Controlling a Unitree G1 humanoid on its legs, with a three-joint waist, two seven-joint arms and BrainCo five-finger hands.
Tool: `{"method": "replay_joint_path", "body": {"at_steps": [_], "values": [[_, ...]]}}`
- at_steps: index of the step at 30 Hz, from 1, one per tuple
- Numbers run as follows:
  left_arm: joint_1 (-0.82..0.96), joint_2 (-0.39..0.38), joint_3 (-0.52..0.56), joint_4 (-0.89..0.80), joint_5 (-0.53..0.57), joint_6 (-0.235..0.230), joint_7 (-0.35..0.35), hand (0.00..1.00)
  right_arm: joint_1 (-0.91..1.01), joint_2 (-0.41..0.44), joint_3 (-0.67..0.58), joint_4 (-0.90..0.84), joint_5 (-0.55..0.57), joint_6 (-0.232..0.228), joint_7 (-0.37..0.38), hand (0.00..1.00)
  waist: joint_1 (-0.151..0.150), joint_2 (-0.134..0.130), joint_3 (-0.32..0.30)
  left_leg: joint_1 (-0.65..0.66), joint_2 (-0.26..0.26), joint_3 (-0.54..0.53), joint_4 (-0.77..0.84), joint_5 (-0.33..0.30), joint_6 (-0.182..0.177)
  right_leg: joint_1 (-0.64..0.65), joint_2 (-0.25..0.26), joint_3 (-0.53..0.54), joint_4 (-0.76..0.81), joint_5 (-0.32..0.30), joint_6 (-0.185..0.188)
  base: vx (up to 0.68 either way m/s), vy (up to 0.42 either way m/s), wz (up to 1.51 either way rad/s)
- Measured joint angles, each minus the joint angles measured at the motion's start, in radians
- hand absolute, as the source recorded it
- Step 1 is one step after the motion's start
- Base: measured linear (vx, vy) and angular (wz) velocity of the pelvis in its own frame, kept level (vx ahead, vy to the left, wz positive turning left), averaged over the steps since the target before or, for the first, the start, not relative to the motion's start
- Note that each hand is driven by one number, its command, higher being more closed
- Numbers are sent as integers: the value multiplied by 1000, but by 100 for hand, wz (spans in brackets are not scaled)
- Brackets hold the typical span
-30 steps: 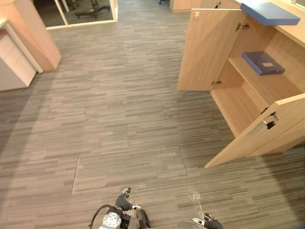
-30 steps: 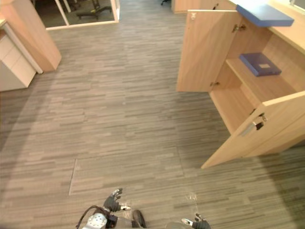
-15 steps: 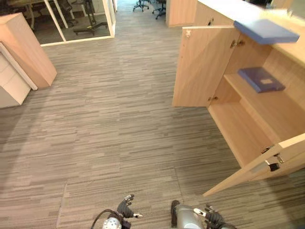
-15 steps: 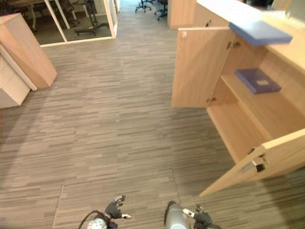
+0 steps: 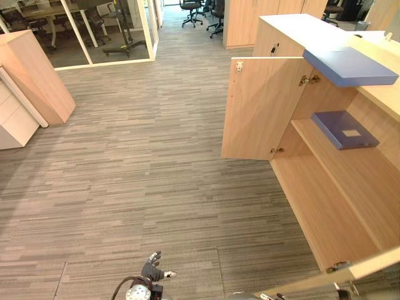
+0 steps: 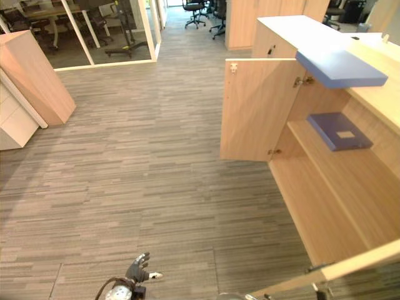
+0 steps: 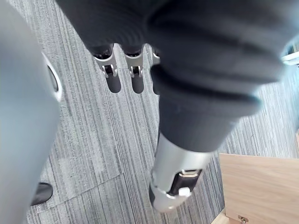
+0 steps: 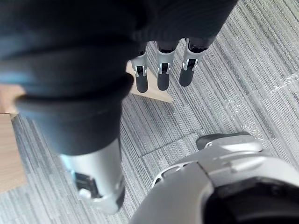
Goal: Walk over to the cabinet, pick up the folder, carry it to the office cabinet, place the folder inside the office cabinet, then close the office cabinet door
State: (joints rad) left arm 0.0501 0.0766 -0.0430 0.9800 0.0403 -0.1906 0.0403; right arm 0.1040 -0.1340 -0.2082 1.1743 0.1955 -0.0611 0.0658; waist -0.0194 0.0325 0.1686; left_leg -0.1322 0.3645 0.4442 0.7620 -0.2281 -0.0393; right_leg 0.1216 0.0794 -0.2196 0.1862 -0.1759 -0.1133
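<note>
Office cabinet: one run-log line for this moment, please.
wooden office cabinet: both doors open | dark blue flat folder: on shelf inside | left hand: open, empty | right hand: open, empty

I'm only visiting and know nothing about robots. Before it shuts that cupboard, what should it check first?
1. The folder lies flat on the shelf inside the office cabinet: ok.
2. The folder sits back from the shelf's front edge: ok.
3. The left hand is free, with relaxed fingers: ok.
4. The right hand is free, with relaxed fingers: ok.
5. Doors shut: not ok. The far door and the near door stand wide open.
6. The blue slab on the cabinet top is clear of the doors' swing: cannot tell.
</note>
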Motion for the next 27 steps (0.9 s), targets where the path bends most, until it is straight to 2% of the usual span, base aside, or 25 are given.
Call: {"method": "replay_joint_path", "body": {"at_steps": [1, 2, 3, 4, 5, 6, 7, 8, 9, 10, 11, 12, 13, 14, 16, 17, 18, 19, 20, 21, 22, 23, 25, 26, 27], "values": [[-10, 0, -3, 0, -1, 0, 1, 0, -17, 0, -4, 0, 0, 0, 0, 0, 9, -7, 6, -19, -67, -13, -92, -3, -3, 10, -18, 15, -7, -1, -2, 197, 97, -56], [-13, 0, -11, -7, -3, -2, 4, 0, -35, 0, -4, -2, 0, -1, 1, 0, 16, -12, 12, -44, -164, -48, -251, 4, -10, 17, -41, 43, -9, -15, -17, 154, 119, -52], [-12, -1, -12, -11, -3, -4, 5, 0, -43, 0, -3, -3, 0, -2, 1, 0, 17, -10, 13, -54, -205, -75, -341, 25, -10, 18, -46, 65, -10, -24, -12, 155, 154, -66], [-8, -3, -14, -11, -10, -10, 9, 0, -52, 2, -2, -5, 0, -4, 2, 0, 23, 2, 15, -62, -253, -135, -516, 88, -31, 30, -40, 101, -13, -35, 1, 221, 207, -93], [-5, 2, -13, -11, -14, -14, 9, 0, -55, 1, -3, -5, 4, -7, 5, 0, 35, 9, 18, -65, -259, -191, -564, 182, -50, 39, -27, 148, -18, -47, 22, 248, 208, -110], [-3, 5, -9, -11, -24, -15, 10, 0, -54, 3, -2, -5, 4, -7, 5, 0, 42, 6, 15, -58, -259, -204, -563, 225, -49, 45, -24, 172, -18, -56, 37, 253, 169, -114], [-8, 10, -12, -4, -23, -15, 10, 0, -55, 15, 0, -7, 10, -9, 6, 0, 40, 0, 12, -60, -264, -213, -555, 286, -12, 48, -28, 211, -17, -70, 57, 269, 130, -71], [-8, 11, -11, -4, -22, -15, 9, 0, -56, 18, 0, -9, 12, -10, 6, 0, 37, -1, 11, -62, -267, -213, -551, 294, -1, 50, -30, 220, -14, -76, 63, 342, 167, -77], [-20, 18, -16, 15, -14, -15, 5, 0, -52, 29, -6, -14, 22, -12, 7, 0, 27, -20, 9, -60, -287, -178, -523, 276, 50, 32, -64, 259, 21, -101, 82, 400, 208, -80], [-26, 21, -16, 31, -12, -14, 0, 0, -45, 32, -5, -15, 22, -12, 9, 0, 25, -31, -2, -57, -300, -132, -508, 240, 64, 10, -96, 295, 49, -115, 102, 324, 184, -91], [-25, 22, -17, 34, -12, -14, 0, 0, -41, 34, -5, -23, 22, -12, 9, 0, 23, -33, -9, -56, -306, -111, -498, 221, 70, -1, -107, 317, 63, -118, 107, 320, 208, -87], [-24, 19, -16, 39, -12, -14, -2, 0, -33, 39, -6, -36, 23, -13, 11, 0, 24, -31, -20, -46, -313, -68, -486, 183, 81, -25, -127, 350, 111, -132, 129, 301, 234, -101], [-24, 16, -16, 41, -12, -14, -3, 0, -34, 40, -9, -43, 25, -14, 13, 0, 31, -31, -20, -10, -316, -16, -483, 147, 90, -73, -139, 374, 244, -152, 158, 282, 242, -104], [-23, 17, -17, 46, -12, -14, -3, 0, -34, 41, -11, -46, 27, -16, 16, 0, 33, -32, -20, 18, -320, 3, -484, 132, 92, -101, -145, 375, 333, -154, 162, 240, 252, -97], [-2, 26, -39, 50, -14, -13, -5, 0, -27, 43, -40, -45, 31, -18, 22, 0, 10, -35, -26, 144, -359, 41, -514, 84, 93, -164, -206, 291, 610, -88, 200, 225, 231, -53], [4, 27, -50, 50, -15, -13, -5, 0, -24, 43, -40, -46, 31, -18, 22, 0, 8, -37, -31, 173, -368, 49, -532, 78, 89, -174, -230, 251, 655, -63, 190, 231, 173, -39], [11, 30, -63, 50, -14, -13, -6, 0, -17, 41, -44, -50, 30, -18, 22, 0, 4, -33, -47, 226, -385, 63, -575, 75, 84, -195, -283, 165, 725, -23, 159, 310, 107, -42], [12, 29, -62, 51, -14, -12, -6, 0, -16, 41, -48, -61, 31, -18, 22, 0, 1, -31, -48, 269, -389, 74, -601, 76, 85, -207, -318, 103, 785, -30, 145, 304, 66, -39], [13, 28, -63, 53, -14, -11, -7, 0, -16, 41, -48, -64, 31, -18, 22, 0, -2, -29, -45, 287, -387, 78, -612, 76, 84, -213, -325, 80, 800, -47, 145, 258, -3, -33], [15, 27, -60, 58, -15, -10, -8, 0, -17, 40, -47, -72, 31, -18, 22, 0, -8, -21, -42, 313, -368, 94, -628, 77, 82, -232, -318, 41, 790, -95, 141, 229, -93, -37], [11, 25, -57, 68, -15, -10, -8, 0, -18, 39, -47, -77, 31, -19, 22, 0, -9, -11, -37, 338, -338, 115, -639, 81, 76, -251, -294, 11, 736, -138, 139, 238, -112, -41], [9, 25, -56, 72, -14, -9, -9, 0, -18, 39, -47, -81, 31, -19, 22, 0, -11, -7, -34, 351, -323, 124, -648, 86, 69, -261, -281, -2, 701, -150, 138, 226, -124, -49], [11, 26, -51, 77, -14, -8, -10, 0, -22, 40, -46, -82, 31, -20, 21, 0, -18, -6, -34, 395, -291, 166, -692, 101, 42, -297, -249, -19, 561, -152, 137, 145, -142, -57], [10, 24, -47, 83, -13, -7, -13, 0, -22, 39, -46, -81, 33, -19, 21, 0, -22, -8, -32, 424, -277, 198, -730, 114, 10, -323, -238, -23, 428, -133, 143, 144, -185, -56], [10, 24, -46, 84, -13, -7, -13, 0, -22, 39, -46, -81, 33, -19, 21, 0, -23, -8, -32, 435, -276, 209, -743, 117, -4, -332, -238, -22, 374, -113, 143, 161, -223, -56]]}}
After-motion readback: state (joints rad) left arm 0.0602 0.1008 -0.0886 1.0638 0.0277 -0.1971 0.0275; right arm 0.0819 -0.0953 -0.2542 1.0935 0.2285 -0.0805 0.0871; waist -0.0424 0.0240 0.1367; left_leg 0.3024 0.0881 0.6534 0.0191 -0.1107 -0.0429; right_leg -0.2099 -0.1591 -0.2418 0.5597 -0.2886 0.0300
